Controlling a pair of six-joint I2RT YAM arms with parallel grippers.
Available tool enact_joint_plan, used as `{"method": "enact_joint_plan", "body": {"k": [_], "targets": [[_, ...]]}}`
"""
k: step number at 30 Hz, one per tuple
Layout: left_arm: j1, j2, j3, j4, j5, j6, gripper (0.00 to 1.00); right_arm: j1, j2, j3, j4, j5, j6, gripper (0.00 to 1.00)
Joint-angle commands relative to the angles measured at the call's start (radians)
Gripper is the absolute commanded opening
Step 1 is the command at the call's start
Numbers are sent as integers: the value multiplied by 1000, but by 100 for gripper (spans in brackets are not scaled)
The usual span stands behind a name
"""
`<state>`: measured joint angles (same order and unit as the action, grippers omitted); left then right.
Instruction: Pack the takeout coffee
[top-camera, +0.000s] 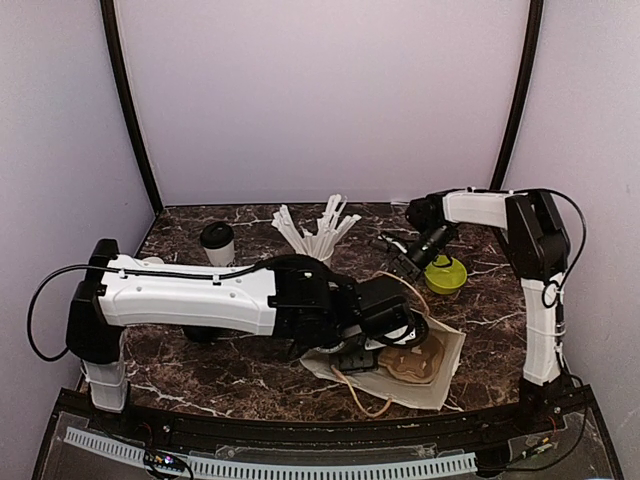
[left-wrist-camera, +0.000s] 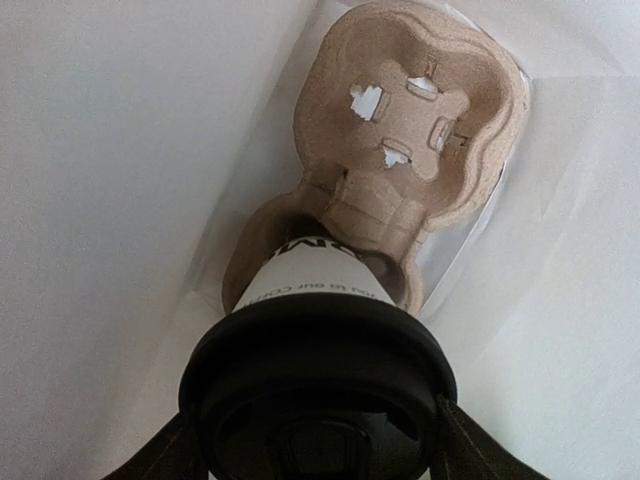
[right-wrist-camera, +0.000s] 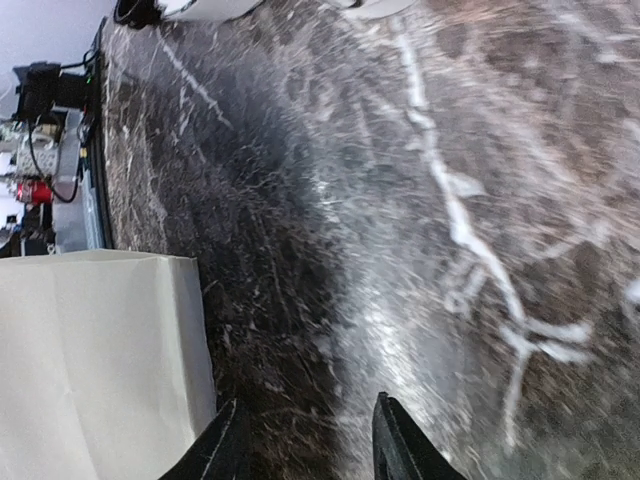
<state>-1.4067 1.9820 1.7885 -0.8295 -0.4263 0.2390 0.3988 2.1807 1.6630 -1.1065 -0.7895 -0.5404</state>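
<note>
One takeout coffee cup (left-wrist-camera: 318, 285), white with black lettering and a black lid (left-wrist-camera: 318, 400), is held from the lid end by my left gripper (left-wrist-camera: 318, 445), which is shut on it. Its base sits in the near socket of a brown pulp cup carrier (left-wrist-camera: 420, 130) inside a white paper bag (left-wrist-camera: 120, 150). From above, the left gripper (top-camera: 398, 322) reaches into the bag (top-camera: 450, 345) at the table's front centre. A second takeout coffee cup (top-camera: 217, 243) stands upright at the back left. My right gripper (right-wrist-camera: 308, 402) hovers open over bare marble, nothing between its fingers.
A small cup of white straws (top-camera: 318, 232) stands at the back centre. A lime-green bowl (top-camera: 446, 274) sits beside the right gripper (top-camera: 398, 258). One of the bag's twine handles (top-camera: 360, 395) trails toward the front edge. A white bag corner (right-wrist-camera: 100, 360) lies left of the right fingers.
</note>
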Motion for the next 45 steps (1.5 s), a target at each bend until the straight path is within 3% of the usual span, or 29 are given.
{"method": "enact_joint_plan", "body": {"k": [1, 10, 19, 27, 41, 45], "targets": [[22, 35, 49, -146, 129, -33, 48, -59, -147, 24, -10, 68, 33, 44], [53, 91, 134, -158, 150, 4, 48, -100, -304, -32, -57, 118, 12, 48], [111, 164, 213, -196, 268, 34, 48, -196, -384, -10, -169, 49, -80, 48], [221, 262, 303, -230, 415, 52, 48, -250, -404, -26, -235, 7, -159, 47], [284, 288, 327, -96, 456, 123, 45, -261, -435, -111, -234, -94, -206, 47], [294, 291, 334, -121, 467, 76, 44, -260, -458, -142, -225, -124, -211, 47]]}}
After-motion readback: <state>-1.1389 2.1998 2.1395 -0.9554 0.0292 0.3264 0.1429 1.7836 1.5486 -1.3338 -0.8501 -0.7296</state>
